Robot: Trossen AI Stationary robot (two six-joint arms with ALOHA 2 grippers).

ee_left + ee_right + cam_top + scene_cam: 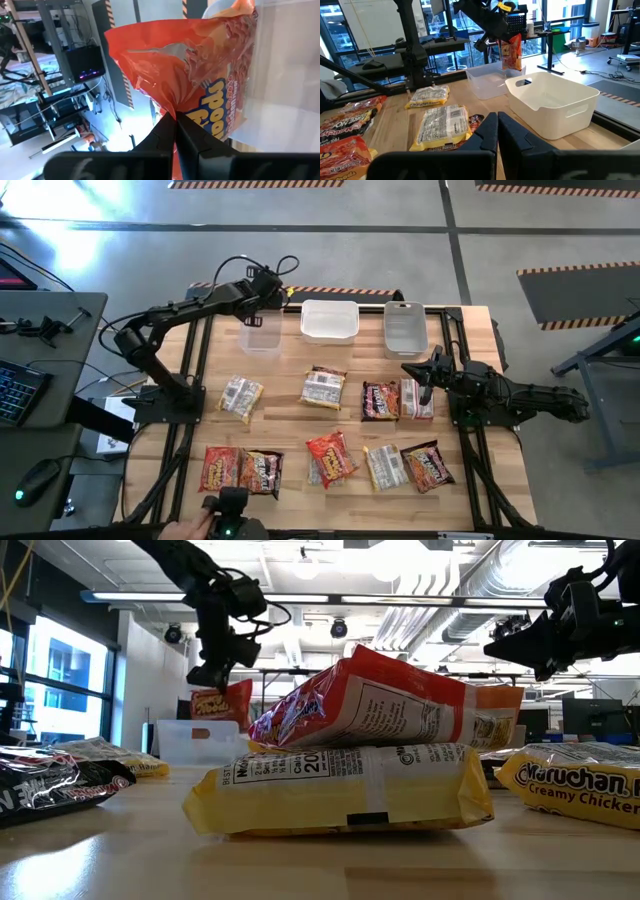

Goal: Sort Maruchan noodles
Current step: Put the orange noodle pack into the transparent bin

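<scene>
My left gripper (258, 308) is at the far left of the table, shut on a red-orange Maruchan packet (190, 65) that hangs over the left clear tub (260, 335). The low view shows the same packet (222, 700) just above the tub's rim. My right gripper (420, 375) waits level and shut at the table's right, above a dark packet (380, 400), touching nothing. Several more packets lie flat on the table: yellow ones (241, 395) (323, 387), red ones (330, 457) (218, 468) and brown ones (427, 465). My left gripper pinches the red-orange packet by its crimped upper end (172, 107) between its two fingers. The fingers come slanting down from above. The packet hangs upright below them, lifted clear, with its lower end (512, 66) about level with the left tub's rim.
A middle tub (329, 320) and a right tub (405, 328) stand in the row along the far edge. In the low view, a red packet lies on top of a yellow one (340, 790), close to the camera. Bare wood shows between the tubs and the packet rows.
</scene>
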